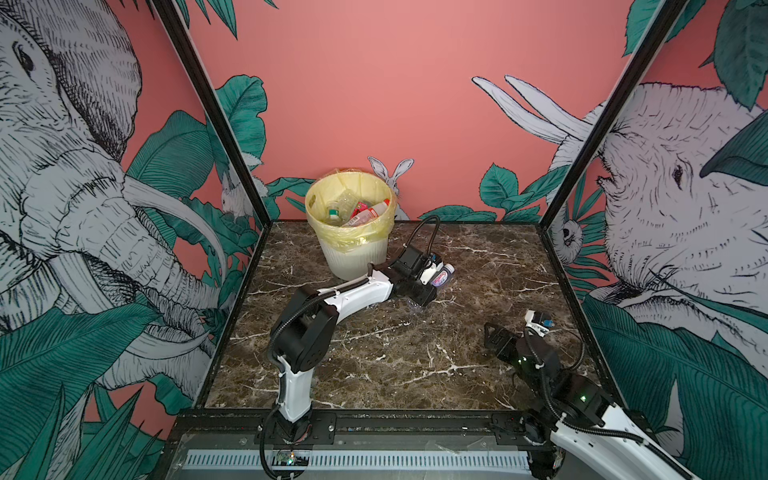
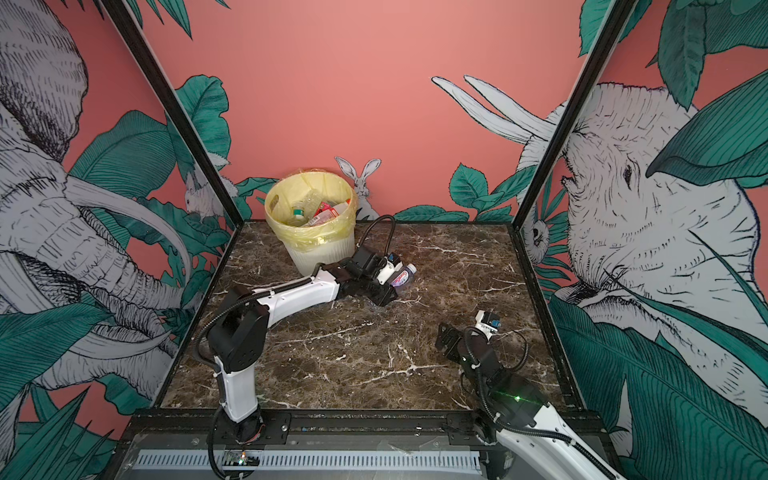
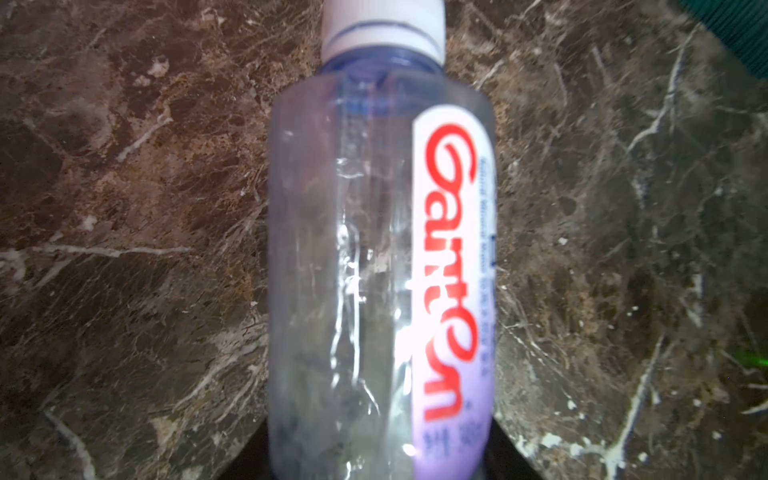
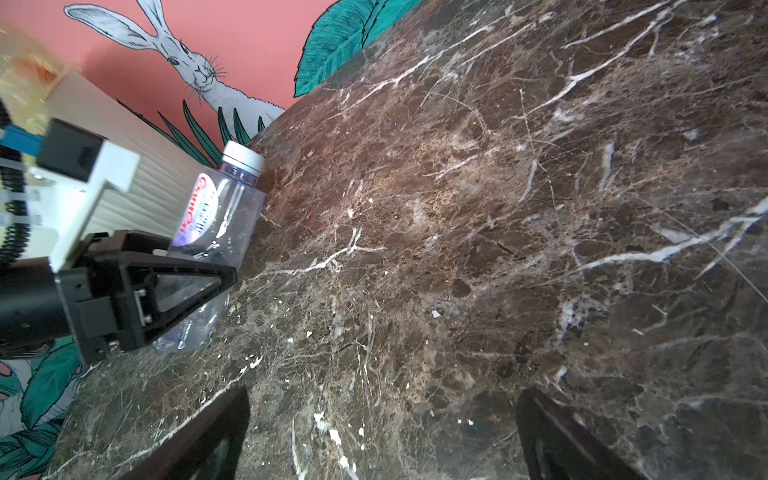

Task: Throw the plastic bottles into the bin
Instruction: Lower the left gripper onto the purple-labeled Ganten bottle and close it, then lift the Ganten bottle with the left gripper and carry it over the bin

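Clear plastic bottle point(image 1: 442, 277), white cap, is held above the marble table point(image 1: 374, 357) just right of the bin point(image 1: 353, 257). The left gripper point(image 1: 430, 278) clamps its body crosswise, probably to lift it over the rim. Near right, the right gripper point(image 4: 384, 395) hangs wide and empty. The other bottles point(image 1: 365, 214) lie inside the bin.

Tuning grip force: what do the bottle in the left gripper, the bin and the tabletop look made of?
Bottle: thin clear plastic, glossy, creased, tabletop visible through it. Bin: cream plastic, matte, moulded ribs; thin yellow film liner. Tabletop: polished brown marble by its white veins, possibly printed laminate.
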### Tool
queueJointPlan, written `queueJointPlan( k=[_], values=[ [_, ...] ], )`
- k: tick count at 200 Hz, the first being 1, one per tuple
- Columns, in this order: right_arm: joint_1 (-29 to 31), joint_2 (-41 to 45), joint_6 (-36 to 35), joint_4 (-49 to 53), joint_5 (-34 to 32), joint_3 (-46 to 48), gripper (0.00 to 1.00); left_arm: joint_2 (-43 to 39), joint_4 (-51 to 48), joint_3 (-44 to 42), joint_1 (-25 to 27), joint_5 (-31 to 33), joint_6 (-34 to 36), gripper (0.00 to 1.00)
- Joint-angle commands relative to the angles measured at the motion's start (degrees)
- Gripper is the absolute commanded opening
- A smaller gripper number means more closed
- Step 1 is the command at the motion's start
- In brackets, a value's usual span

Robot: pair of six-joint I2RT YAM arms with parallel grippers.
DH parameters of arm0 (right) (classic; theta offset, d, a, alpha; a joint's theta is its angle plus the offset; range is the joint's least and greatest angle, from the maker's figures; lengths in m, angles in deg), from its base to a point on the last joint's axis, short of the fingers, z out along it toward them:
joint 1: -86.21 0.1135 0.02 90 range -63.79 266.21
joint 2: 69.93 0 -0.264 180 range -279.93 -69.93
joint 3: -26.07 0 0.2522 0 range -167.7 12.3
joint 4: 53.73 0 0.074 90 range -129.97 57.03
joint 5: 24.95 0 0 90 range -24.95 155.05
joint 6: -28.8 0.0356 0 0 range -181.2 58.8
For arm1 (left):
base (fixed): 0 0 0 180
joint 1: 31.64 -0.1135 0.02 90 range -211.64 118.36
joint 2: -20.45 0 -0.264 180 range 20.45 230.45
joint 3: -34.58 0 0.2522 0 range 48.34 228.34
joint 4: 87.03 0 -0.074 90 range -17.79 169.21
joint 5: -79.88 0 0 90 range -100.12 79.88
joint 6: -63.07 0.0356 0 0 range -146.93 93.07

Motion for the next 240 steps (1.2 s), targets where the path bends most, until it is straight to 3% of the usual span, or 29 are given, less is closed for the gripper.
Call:
queueJointPlan(
  k=[1,105,173,210,240],
  values=[
    [-0.13,0.82,1.08,1.85,0.08,-1.32,0.99,-4.59,1.98,-2.63,0.12,-2.91,-4.06,0.51],
    [-0.08,-4.30,0.75,-0.74,2.23,-3.07,1.00,-18.98,2.68,-12.72,0.31,-2.94,-12.84,0.49],
    [-0.09,-6.65,2.18,-4.56,5.44,-1.71,0.99,-29.88,-3.42,-17.69,0.23,4.90,-18.39,0.51],
    [-0.12,-8.33,2.84,-5.71,6.37,-1.69,0.99,-36.28,-9.71,-19.93,-0.70,13.06,-23.34,0.52],
    [-0.12,-9.93,3.42,-7.24,7.07,-1.55,0.99,-42.43,-12.11,-22.92,-2.00,14.19,-24.71,0.52]
  ],
)
